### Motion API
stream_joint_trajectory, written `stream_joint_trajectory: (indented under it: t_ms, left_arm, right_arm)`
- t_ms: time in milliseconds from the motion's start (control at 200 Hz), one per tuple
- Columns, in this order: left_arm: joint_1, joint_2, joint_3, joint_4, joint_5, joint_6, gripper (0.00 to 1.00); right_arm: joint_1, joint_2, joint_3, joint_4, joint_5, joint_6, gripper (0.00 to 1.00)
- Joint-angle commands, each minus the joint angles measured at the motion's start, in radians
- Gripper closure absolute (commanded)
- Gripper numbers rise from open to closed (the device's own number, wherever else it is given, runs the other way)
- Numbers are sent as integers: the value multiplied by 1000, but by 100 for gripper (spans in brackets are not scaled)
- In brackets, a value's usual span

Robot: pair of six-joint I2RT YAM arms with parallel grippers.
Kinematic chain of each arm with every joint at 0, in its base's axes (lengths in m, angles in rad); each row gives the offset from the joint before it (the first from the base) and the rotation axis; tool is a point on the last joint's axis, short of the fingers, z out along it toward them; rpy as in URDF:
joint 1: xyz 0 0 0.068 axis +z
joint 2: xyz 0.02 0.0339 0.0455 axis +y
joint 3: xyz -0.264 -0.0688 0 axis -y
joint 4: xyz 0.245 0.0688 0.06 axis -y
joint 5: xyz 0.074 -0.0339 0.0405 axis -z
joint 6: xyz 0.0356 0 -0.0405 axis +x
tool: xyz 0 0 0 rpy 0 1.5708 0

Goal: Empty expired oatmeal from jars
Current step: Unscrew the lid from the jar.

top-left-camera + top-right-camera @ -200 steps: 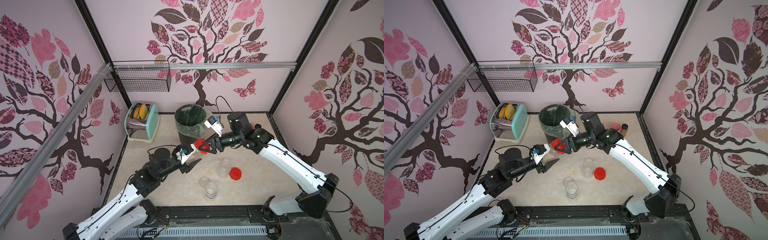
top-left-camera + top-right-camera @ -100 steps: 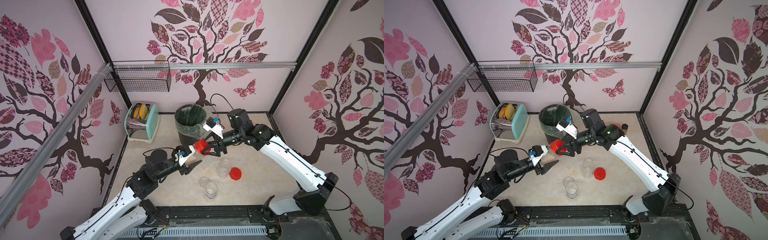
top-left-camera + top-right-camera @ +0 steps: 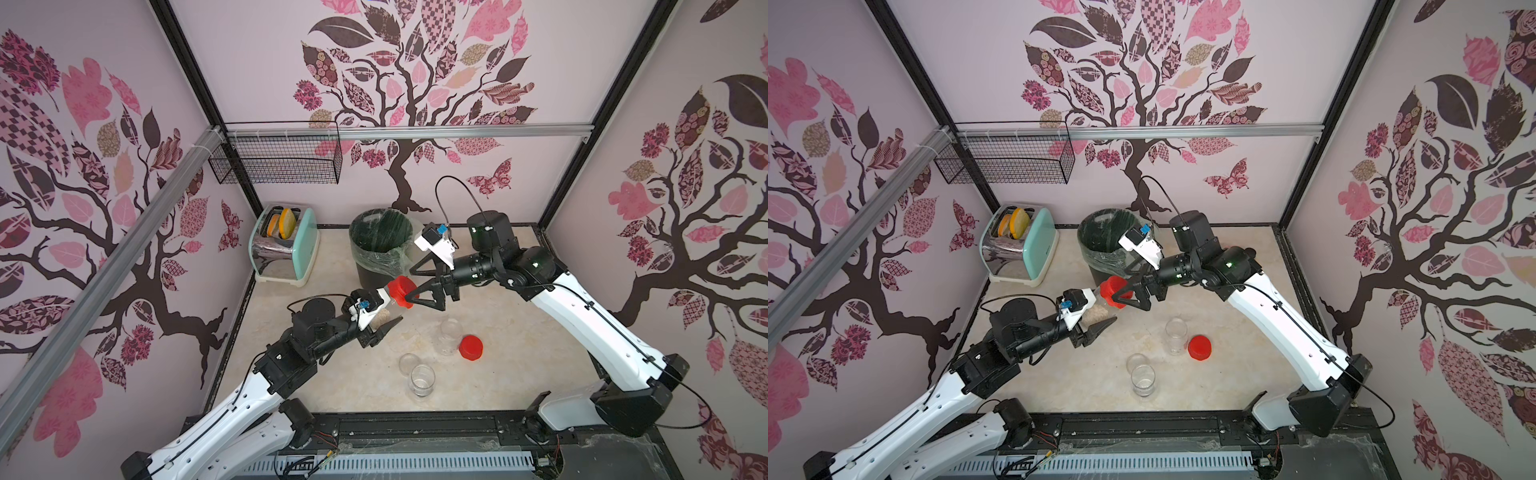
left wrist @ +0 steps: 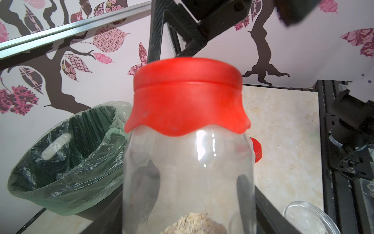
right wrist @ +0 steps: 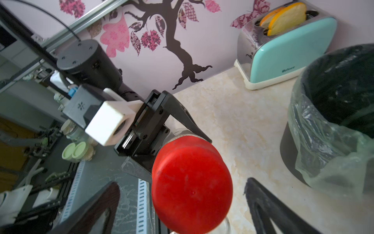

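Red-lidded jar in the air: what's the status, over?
Left hand shut on jar, oatmeal inside. Right hand open, jaws either side of red lid, lid on. Path to bin clear.

table (image 3: 498, 374) holds toaster (image 3: 286, 245), bin (image 3: 374, 276), two jars (image 3: 422, 380) (open), red lid (image 3: 471, 347).

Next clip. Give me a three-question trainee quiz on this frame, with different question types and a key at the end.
1. True or false: the jar held by the left gripper has its red lid on.
2. The right gripper is: A) shut tight on that lid; B) open, with a finger on either side of it; C) open, far from the jar.
3. How many lidless jars stand on the table?
Key: 1 true; 2 B; 3 two.
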State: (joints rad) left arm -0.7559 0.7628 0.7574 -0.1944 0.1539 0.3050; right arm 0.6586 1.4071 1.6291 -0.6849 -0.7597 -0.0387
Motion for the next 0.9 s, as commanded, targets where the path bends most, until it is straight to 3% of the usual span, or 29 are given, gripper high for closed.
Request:
stream_joint_trajectory:
  t_ms: [0,160,545,650,895]
  left_arm:
    - [3,-7,-17,57,-60,25,68]
    - [4,15,6,60,-49,22,68]
    - [3,1,10,59,-28,1,68]
    - [2,-1,10,56,-24,-1,68]
    - [2,2,14,56,-22,2,68]
  right_arm:
    - [-3,-7,11,31,89,285,1]
    - [11,-4,18,26,74,336,0]
    - [27,64,56,-39,40,283,1]
    - [34,81,72,-45,22,273,6]
    - [36,90,88,-39,-25,253,35]
